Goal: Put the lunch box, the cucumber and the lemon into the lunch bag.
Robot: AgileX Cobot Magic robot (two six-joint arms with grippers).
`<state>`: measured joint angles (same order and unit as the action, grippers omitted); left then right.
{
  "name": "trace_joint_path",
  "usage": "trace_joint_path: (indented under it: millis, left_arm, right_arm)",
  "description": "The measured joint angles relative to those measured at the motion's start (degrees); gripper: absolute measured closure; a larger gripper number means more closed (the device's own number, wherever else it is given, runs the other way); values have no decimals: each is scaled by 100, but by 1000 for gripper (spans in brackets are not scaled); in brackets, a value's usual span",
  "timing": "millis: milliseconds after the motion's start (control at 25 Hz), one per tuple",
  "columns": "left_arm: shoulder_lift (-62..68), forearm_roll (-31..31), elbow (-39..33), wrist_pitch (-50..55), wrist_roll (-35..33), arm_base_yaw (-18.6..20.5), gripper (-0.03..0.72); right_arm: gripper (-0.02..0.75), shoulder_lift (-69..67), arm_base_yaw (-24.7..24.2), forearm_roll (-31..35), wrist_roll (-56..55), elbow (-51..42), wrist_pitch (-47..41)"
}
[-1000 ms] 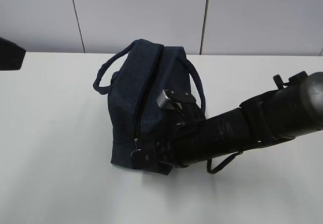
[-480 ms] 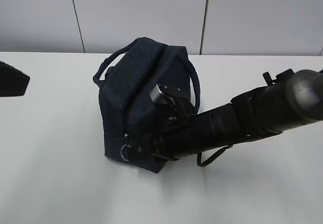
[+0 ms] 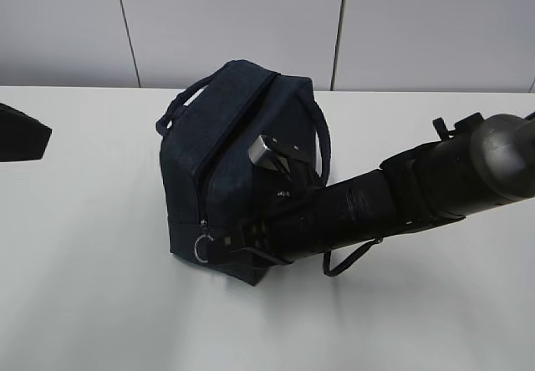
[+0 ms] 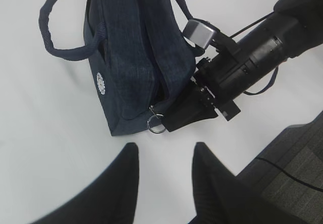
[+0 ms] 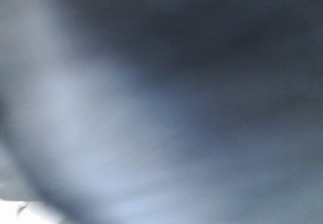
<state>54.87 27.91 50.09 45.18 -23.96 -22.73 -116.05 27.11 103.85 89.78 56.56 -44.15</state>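
Note:
The dark navy lunch bag [image 3: 226, 137] stands on the white table, zipper closed, its metal ring pull [image 3: 203, 247] at the near end. It also shows in the left wrist view [image 4: 131, 57] with its white logo [image 4: 101, 82]. My right gripper [image 3: 221, 251] grips the ring at the bag's near end; its fingers [image 4: 189, 114] look like one closed wedge. The right wrist view shows only blurred navy fabric. My left gripper [image 4: 164, 151] is open and empty over bare table. The lunch box, cucumber and lemon are out of view.
Part of the left arm [image 3: 18, 135] shows at the left edge of the exterior view. A black cable [image 3: 351, 258] loops under the right arm. The table's edge and grey floor [image 4: 295, 168] lie at the lower right of the left wrist view.
The right gripper has moved left along the bag's near end, and that end has swung left with it. The ring pull now is in plain view. The left arm has moved down slightly at the left edge.

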Motion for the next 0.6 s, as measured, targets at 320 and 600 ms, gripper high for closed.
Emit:
trace_joint_path:
  millis: [320, 600]
  left_arm:
    - [0, 0, 0, -123, 0, 0, 449]
    - [0, 0, 0, -123, 0, 0, 449]
  right_arm:
    - [738, 0, 0, -78, -455, 0, -903]
    - [738, 204, 0, -190, -563, 0, -1108]
